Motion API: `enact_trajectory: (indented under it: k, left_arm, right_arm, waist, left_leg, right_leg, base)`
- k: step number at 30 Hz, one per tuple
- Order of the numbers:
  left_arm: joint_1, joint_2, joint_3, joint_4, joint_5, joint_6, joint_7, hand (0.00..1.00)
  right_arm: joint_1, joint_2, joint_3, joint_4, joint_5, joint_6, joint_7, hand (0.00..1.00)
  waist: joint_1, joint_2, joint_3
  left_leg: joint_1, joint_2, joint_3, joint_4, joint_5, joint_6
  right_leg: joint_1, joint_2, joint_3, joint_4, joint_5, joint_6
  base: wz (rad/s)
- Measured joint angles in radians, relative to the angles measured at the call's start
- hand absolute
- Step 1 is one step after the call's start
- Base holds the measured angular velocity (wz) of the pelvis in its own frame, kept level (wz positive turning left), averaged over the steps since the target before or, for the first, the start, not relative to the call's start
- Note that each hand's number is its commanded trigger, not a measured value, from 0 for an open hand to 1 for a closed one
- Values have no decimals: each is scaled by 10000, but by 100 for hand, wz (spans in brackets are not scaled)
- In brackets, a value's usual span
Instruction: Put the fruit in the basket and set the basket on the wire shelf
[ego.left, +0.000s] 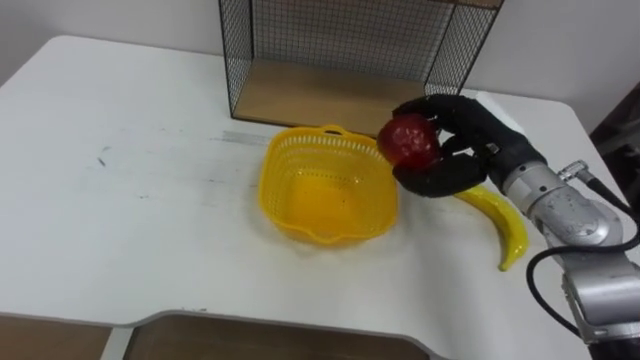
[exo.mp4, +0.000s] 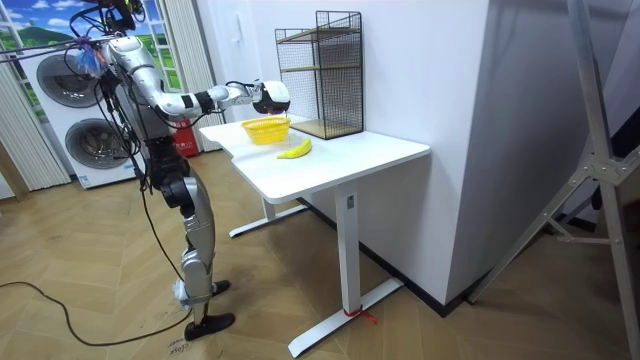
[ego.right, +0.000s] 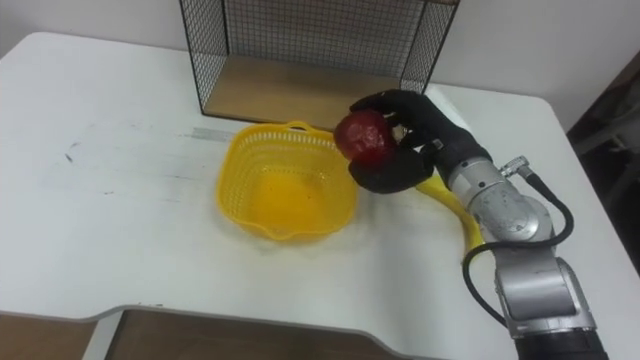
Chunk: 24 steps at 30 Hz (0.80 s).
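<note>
My right hand (ego.left: 462, 140) (ego.right: 415, 135) is shut on a red apple (ego.left: 408, 140) (ego.right: 365, 137), held just above the right rim of the yellow plastic basket (ego.left: 325, 185) (ego.right: 285, 182). The basket stands on the white table and looks bare inside. A yellow banana (ego.left: 500, 222) (ego.right: 462, 215) lies on the table to the right of the basket, partly under my right forearm. The black wire shelf (ego.left: 350, 50) (ego.right: 310, 45) with a wooden floor stands right behind the basket. In the room view the robot stands at the table's long front side with its right hand (exo.mp4: 268, 97) out over the basket (exo.mp4: 266, 129).
The white table (ego.left: 120, 200) has wide bare room to the left of the basket. Its front edge has a curved cut-out near me. In the room view, washing machines (exo.mp4: 70, 120) stand behind the robot and a white wall flanks the table.
</note>
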<state>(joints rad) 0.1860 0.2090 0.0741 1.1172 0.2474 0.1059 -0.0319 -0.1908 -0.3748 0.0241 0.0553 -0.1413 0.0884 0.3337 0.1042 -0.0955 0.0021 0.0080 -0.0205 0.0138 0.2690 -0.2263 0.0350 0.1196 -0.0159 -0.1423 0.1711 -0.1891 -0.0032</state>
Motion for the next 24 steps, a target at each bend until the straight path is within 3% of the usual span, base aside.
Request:
enact_trajectory:
  k: [22, 23, 24]
  left_arm:
    - [-93, 37, -695, 26, -177, -21, 431, 0]
    - [-110, 40, -738, 26, -176, -20, 442, 0]
    - [-147, 43, -855, 26, -172, -19, 452, 0]
  right_arm:
    - [4, 8, 950, -608, -31, 4, 407, 100]
    - [3, 8, 995, -608, -31, 4, 404, 73]
    - [4, 19, 1118, -632, -36, 4, 405, 56]
  waist:
    - [133, 20, 27]
    - [133, 20, 27]
    - [137, 29, 33]
  left_leg:
    - [-33, -16, -157, 29, -1, -2]
    - [-31, -16, -157, 25, -1, -2]
    - [-20, -14, -153, 16, -1, -2]
  right_leg:
    - [-1, 4, -124, 2, 11, -17]
    - [-3, 5, -123, 1, 11, -17]
    - [-6, 5, -119, 1, 11, -17]
  base:
    - [1]
    - [0]
    - [0]
